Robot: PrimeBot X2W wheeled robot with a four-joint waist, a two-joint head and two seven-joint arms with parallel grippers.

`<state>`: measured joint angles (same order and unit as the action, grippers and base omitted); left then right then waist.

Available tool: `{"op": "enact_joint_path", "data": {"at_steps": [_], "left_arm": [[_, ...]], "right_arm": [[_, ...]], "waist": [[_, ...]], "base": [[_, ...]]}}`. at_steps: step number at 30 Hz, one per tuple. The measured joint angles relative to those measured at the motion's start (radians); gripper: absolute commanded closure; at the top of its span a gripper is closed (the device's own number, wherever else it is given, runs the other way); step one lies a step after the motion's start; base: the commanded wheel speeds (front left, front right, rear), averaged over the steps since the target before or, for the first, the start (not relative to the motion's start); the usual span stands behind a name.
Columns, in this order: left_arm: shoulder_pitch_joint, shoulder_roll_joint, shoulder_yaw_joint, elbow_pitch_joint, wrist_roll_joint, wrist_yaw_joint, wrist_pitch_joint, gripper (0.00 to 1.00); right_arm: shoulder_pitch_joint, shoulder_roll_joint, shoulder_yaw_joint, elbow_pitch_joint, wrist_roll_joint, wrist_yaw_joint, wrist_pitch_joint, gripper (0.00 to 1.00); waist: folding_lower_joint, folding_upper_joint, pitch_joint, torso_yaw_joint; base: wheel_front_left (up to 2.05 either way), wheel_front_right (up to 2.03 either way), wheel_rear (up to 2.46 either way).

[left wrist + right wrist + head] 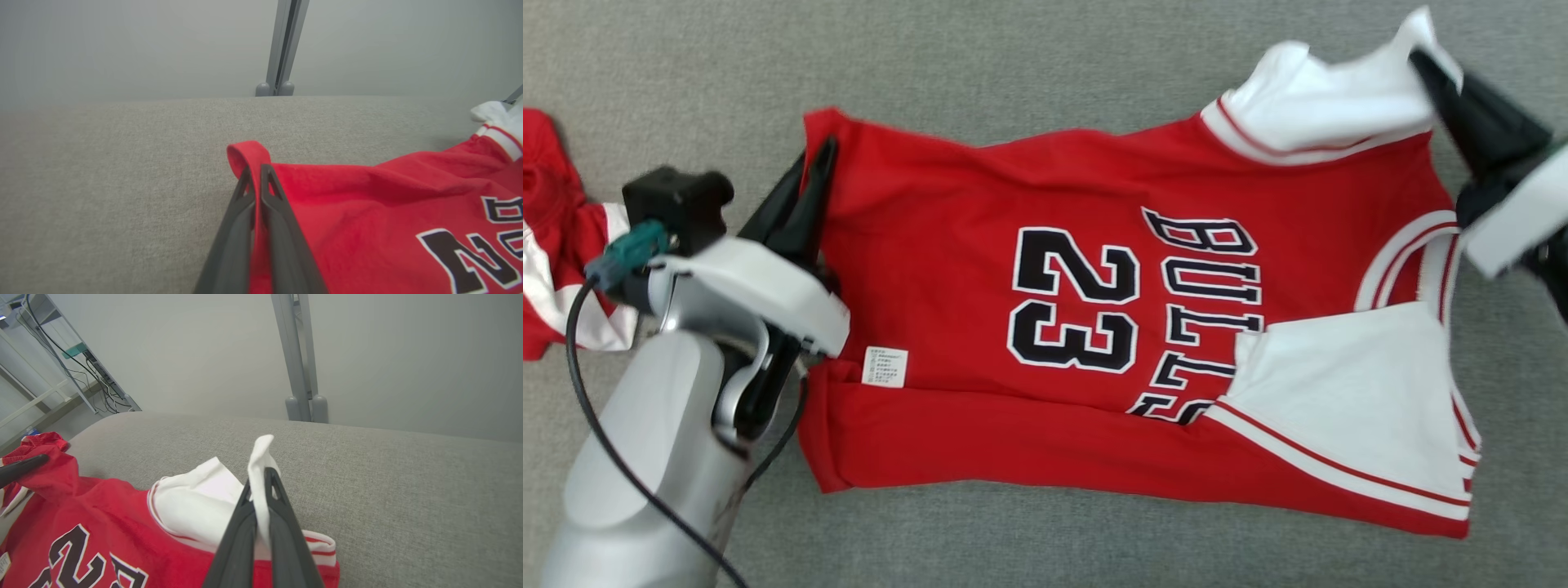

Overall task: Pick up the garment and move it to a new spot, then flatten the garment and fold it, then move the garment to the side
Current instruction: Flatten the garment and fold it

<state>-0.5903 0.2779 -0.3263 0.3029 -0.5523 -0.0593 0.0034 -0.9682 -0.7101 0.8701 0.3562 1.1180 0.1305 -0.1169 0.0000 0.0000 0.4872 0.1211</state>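
A red basketball jersey (980, 245) with "BULLS 23" and white sleeves lies spread sideways on the grey padded surface (1013, 57). Its near long edge is folded up over the body. My left gripper (821, 159) is shut on the jersey's far hem corner (249, 153) at the left. My right gripper (1421, 61) is shut on the white far sleeve (261, 457) at the upper right, lifting that cloth a little. The near sleeve (1347, 392) lies flat. In the right wrist view the left gripper's finger (20, 467) shows at the red corner.
A second red and white garment (556, 245) lies bunched at the left edge, behind my left arm. A grey post (282, 45) stands past the far edge of the surface, and a shelf rack with cables (53, 363) stands off to one side.
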Motion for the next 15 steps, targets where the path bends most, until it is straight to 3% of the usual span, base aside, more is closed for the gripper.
{"op": "enact_joint_path", "data": {"at_steps": [8,15], "left_arm": [[0.193,0.064,0.070,-0.132,-0.070,0.060,0.058,1.00],[0.312,0.099,0.129,-0.186,-0.105,0.111,0.059,1.00]], "right_arm": [[0.260,-0.062,0.018,-0.208,0.081,0.000,-0.113,1.00],[0.473,-0.015,-0.054,-0.320,0.084,0.000,-0.144,1.00]], "waist": [[0.0000,0.0000,-0.037,-0.063],[0.0000,0.0000,-0.075,-0.116]], "base": [[0.00,0.00,0.00],[0.00,0.00,0.00]]}}
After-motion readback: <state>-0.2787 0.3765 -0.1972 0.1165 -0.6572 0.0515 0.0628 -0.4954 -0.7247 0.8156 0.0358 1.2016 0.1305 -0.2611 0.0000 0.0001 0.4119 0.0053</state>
